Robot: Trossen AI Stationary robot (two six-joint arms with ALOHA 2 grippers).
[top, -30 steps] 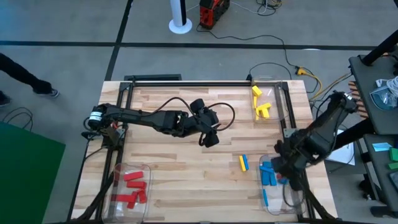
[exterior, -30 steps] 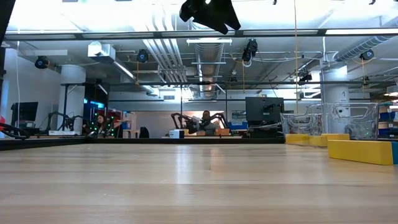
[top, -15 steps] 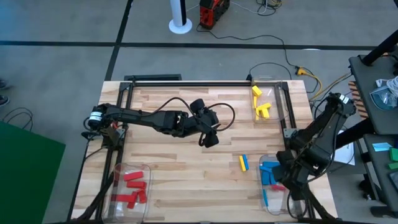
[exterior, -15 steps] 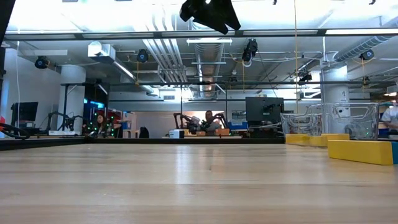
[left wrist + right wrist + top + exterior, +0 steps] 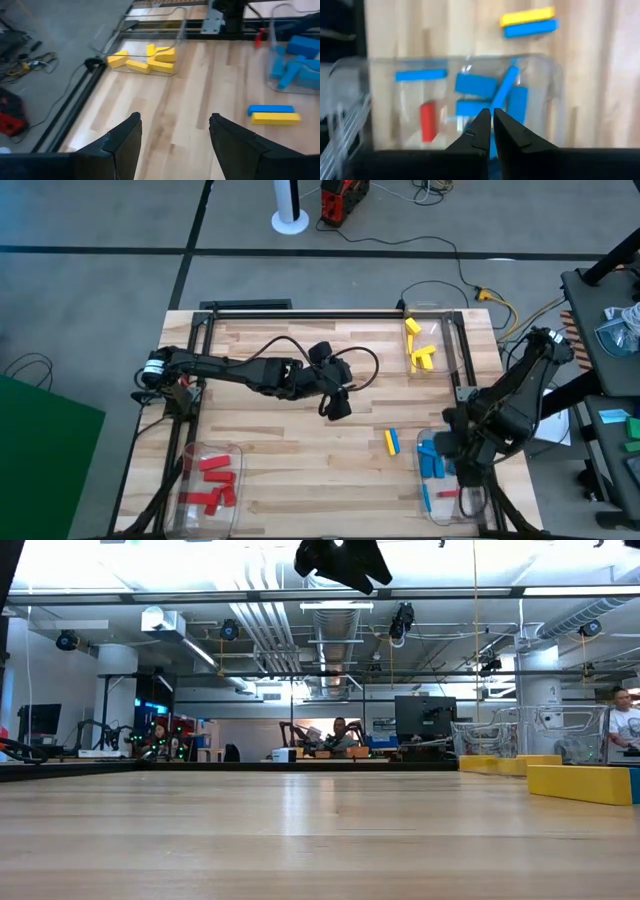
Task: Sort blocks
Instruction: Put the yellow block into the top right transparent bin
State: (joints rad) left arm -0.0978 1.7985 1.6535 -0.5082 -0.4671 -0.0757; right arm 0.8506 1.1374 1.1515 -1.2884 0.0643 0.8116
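So the worktop (image 5: 300, 450) is basically laid out as a colour map, one clear bin per corner: the bin with the red blocks (image 5: 208, 480) sits well off from both sets of jaws, the yellow bin (image 5: 428, 345) is out ahead of the left arm, and the blue bin (image 5: 440, 475) is right under the right arm. The left gripper (image 5: 338, 405) hangs over the middle of the boards with its jaws spread wide and nothing between them, which looks to me like it's parked clear so the other arm has room. The right gripper (image 5: 492, 131) is poised over the blue bin, jaws pinched together with nothing in them as far as I can see. Directly past its tips lie the blue blocks (image 5: 487, 97), piled loosely the way dropped pieces land. Off to one side of those jaws, in the same bin, there's a red block (image 5: 427, 121), and that one's the odd bit since its colour belongs in the far bin, so I'd guess it needs fishing out. Beyond the bin wall a yellow block (image 5: 527, 16) and a blue one (image 5: 530, 28) lie touching side by side on bare wood, the only loose pair left, so I'd say the sort is nearly finished.
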